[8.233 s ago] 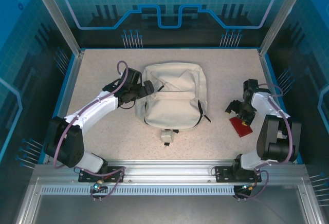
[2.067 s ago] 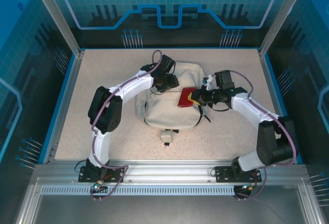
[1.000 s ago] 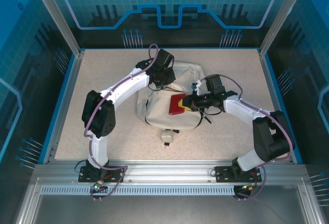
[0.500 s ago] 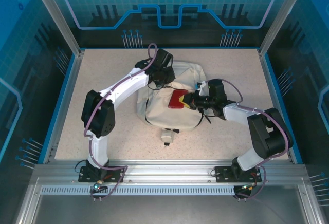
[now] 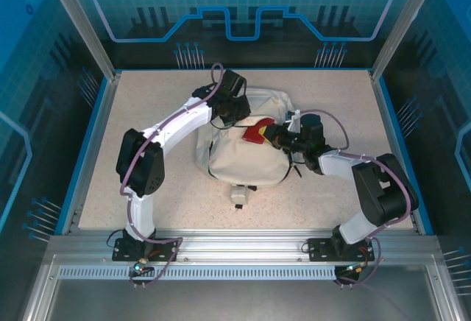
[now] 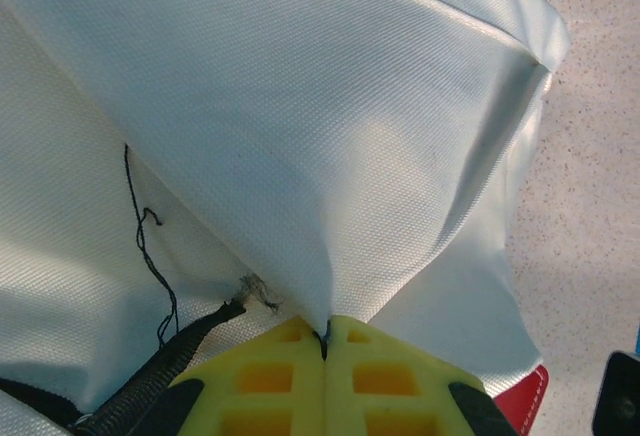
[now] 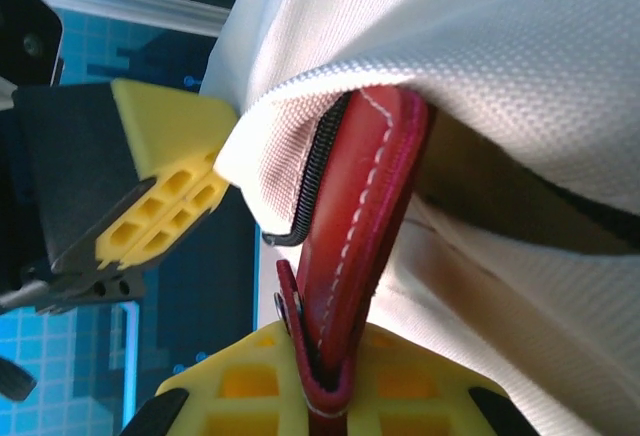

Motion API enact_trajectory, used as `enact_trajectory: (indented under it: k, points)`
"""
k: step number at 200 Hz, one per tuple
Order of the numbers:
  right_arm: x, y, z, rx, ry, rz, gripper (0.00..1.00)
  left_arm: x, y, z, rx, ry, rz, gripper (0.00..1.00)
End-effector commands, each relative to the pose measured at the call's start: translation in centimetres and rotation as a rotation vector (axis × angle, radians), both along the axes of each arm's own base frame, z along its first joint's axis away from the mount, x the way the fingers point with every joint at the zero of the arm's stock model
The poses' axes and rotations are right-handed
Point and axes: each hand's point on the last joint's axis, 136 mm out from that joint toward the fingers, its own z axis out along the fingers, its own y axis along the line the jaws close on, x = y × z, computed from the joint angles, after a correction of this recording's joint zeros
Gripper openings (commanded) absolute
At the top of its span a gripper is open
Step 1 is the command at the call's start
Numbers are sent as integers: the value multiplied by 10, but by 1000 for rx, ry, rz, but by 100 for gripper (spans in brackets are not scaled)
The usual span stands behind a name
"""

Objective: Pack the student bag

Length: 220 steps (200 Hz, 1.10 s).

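Right wrist view settles it: my right pincer (image 7: 325,386) is clamped on the near end of a red stitched wallet (image 7: 355,206). Its long axis points straight ahead into the mouth of the student bag (image 7: 480,46), with the far end just under the lifted lip. My left pincer (image 6: 325,341), closed on that lip of cream fabric, holds the mouth up from the opposite side. The black zipper (image 7: 318,171) edge lies against the wallet's side and could snag it. From above, the bag lies mid-counter (image 5: 331,100), both arms meeting over its far half. How wide the mouth gapes I cannot quite tell.
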Motion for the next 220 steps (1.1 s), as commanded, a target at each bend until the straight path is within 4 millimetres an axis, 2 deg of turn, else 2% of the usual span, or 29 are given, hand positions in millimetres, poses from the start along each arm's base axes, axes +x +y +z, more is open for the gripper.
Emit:
enact_trajectory:
  k: [1, 23, 49, 74, 91, 107, 124, 141, 157, 200, 220]
  points:
    - [35, -6, 9, -9, -62, -156, 6, -7, -7, -3, -42, 45, -19, 0]
    - [47, 5, -1, -7, -24, -209, 9, -4, -7, -6, -50, 56, -10, 0]
    - [51, 21, -10, 30, 26, -177, 24, -1, -6, -11, -49, 66, -3, 0]
    - [25, 24, -21, -24, 113, -87, 35, -1, -2, -15, -37, 72, -5, 0]
    - [2, 22, -28, -66, 164, -35, 37, -1, 0, -16, -34, 71, -9, 0]
    - [-12, 24, -31, -66, 195, 13, 35, -2, 0, -17, -37, 73, -12, 0]
    - [-14, 29, -31, -31, 214, 39, 26, -2, -1, -18, -45, 73, -15, 0]
    - [-8, 29, -31, -31, 218, 20, 14, -3, 0, -18, -48, 75, -15, 0]
    - [0, 25, -28, -22, 204, -31, 9, -3, 1, -17, -51, 77, -14, 0]
    - [44, 5, -1, 80, 51, -280, 8, -3, 1, -14, -65, 76, -8, 0]
    - [61, 9, 5, 93, 16, -328, 9, -1, 3, -16, -69, 80, -1, 0]
